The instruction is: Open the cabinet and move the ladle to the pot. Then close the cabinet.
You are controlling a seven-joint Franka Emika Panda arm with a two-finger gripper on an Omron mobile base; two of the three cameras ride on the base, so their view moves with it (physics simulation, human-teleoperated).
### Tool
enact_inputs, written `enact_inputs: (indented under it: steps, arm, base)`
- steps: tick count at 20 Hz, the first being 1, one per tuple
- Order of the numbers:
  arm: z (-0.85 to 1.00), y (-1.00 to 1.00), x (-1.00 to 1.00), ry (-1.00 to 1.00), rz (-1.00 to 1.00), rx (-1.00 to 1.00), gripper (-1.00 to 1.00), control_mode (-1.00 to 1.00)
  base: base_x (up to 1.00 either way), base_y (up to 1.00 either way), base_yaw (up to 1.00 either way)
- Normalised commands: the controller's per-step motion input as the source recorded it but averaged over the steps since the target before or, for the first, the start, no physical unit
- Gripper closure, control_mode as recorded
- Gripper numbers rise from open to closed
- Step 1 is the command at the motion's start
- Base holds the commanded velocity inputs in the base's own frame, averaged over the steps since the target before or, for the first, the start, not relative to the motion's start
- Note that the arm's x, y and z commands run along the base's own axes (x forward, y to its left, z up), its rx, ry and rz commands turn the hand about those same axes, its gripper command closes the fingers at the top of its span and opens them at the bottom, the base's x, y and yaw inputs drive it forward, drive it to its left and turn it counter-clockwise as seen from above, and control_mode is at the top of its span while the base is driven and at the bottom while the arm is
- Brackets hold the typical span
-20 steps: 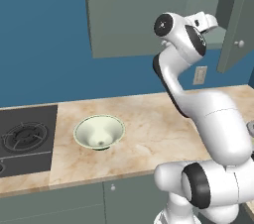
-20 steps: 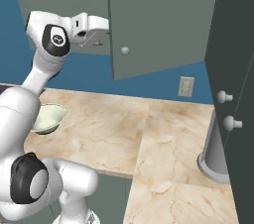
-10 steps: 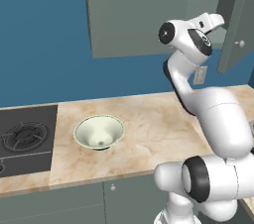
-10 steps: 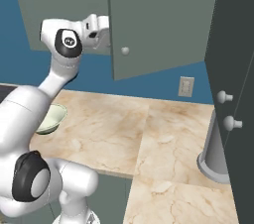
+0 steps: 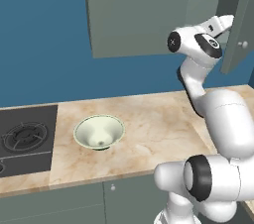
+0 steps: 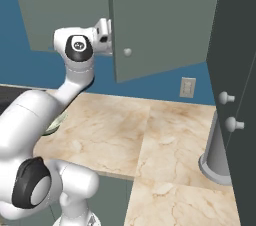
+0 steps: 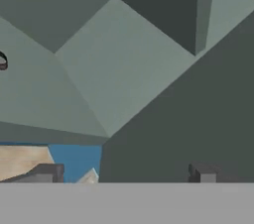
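A marble-patterned beige tabletop (image 5: 149,124) ran under a deep blue wall (image 5: 44,39), with grey-green base cupboards (image 5: 74,203) below its front edge. At the tabletop's left end sat a black gas hob (image 5: 25,141). Above the wall hung the cabinet (image 5: 139,10), its right-hand door (image 5: 240,20) swung out toward the room, a small pale knob (image 5: 243,44) on it.

The left base view showed a pale green-white bowl (image 5: 99,132) standing near the front edge of the tabletop, just right of the hob; it looked empty. The right base view added a white wall socket (image 6: 187,87) on the blue wall, a grey cylindrical object (image 6: 217,155) at the tabletop's right end, and a tall dark cupboard (image 6: 235,70) with two round knobs beside it.

The pincer (image 5: 225,21) was raised to the cabinet's opening, beside the inner face of the open door. In the hand view its two dark finger tips (image 7: 49,172) stood far apart with nothing between them, so the pincer was open and empty. That view looked into the cabinet's bare grey-green interior; at the left edge a small dark rounded shape with a pale band (image 7: 2,62) showed, too cut off to name for certain.
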Motion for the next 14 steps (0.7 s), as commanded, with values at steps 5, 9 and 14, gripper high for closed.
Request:
enact_inputs:
  steps: [5,9,14]
  arm:
    - [0.02,-0.21,-0.58,-0.02,-0.12,-0.14,-1.0,-1.0]
    - [0.05,-0.13,-0.58,0.0,-0.13,-0.13,-1.0,-1.0]
    - [0.03,-0.07,-0.39,0.0,-0.13,-0.1,-1.0,-1.0]
  base:
    - [0.0,0.0,0.0]
    - [0.0,0.0,0.0]
    - [0.0,0.0,0.0]
